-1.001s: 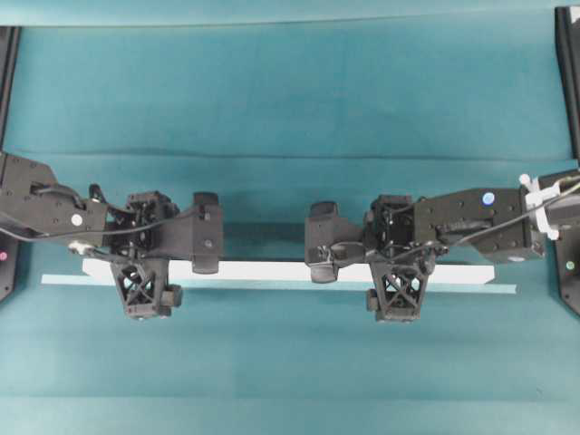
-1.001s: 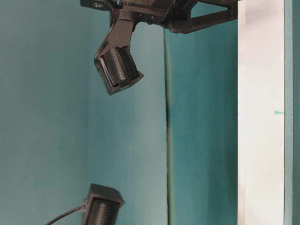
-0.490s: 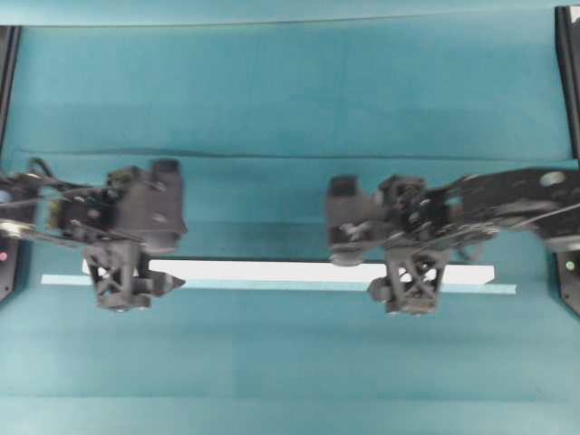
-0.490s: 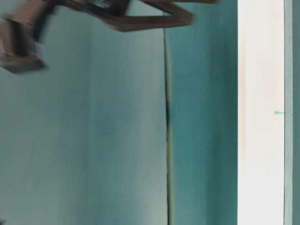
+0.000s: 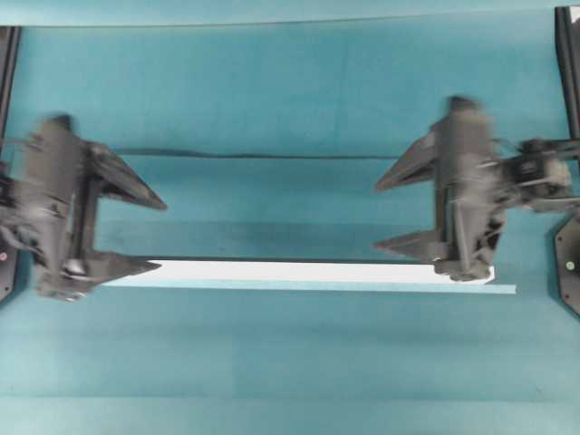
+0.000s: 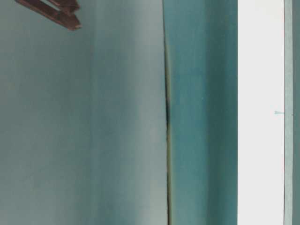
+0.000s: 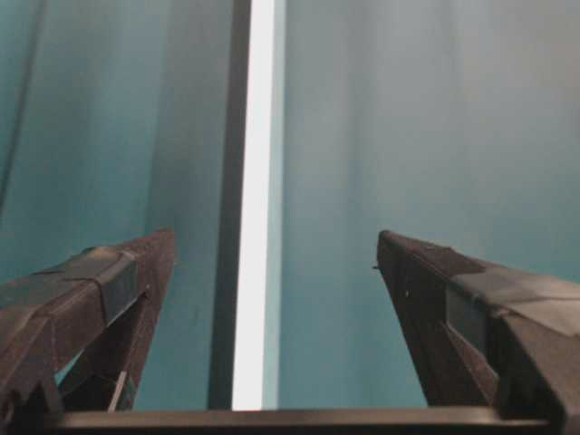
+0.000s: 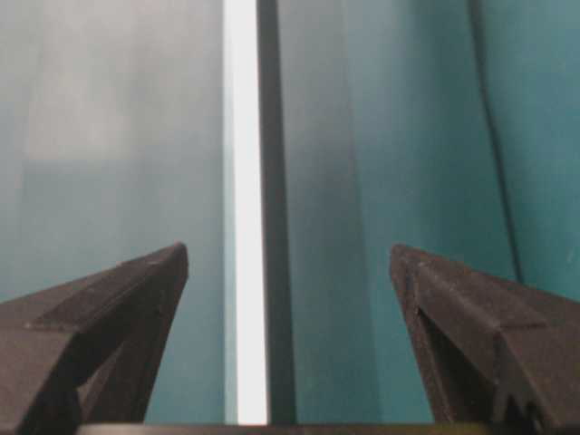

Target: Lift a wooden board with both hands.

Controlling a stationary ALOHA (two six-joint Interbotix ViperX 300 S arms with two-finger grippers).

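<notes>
hovering wide-jawed: left gripper (image 5: 145, 234), right gripper (image 5: 388, 214), above board (image 5: 290, 272).

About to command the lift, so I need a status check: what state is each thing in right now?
wooden board: flat on the teal surface, not gripped.
left tool: open, empty, at the board's left end.
right tool: open, empty, at the board's right end.
</notes>
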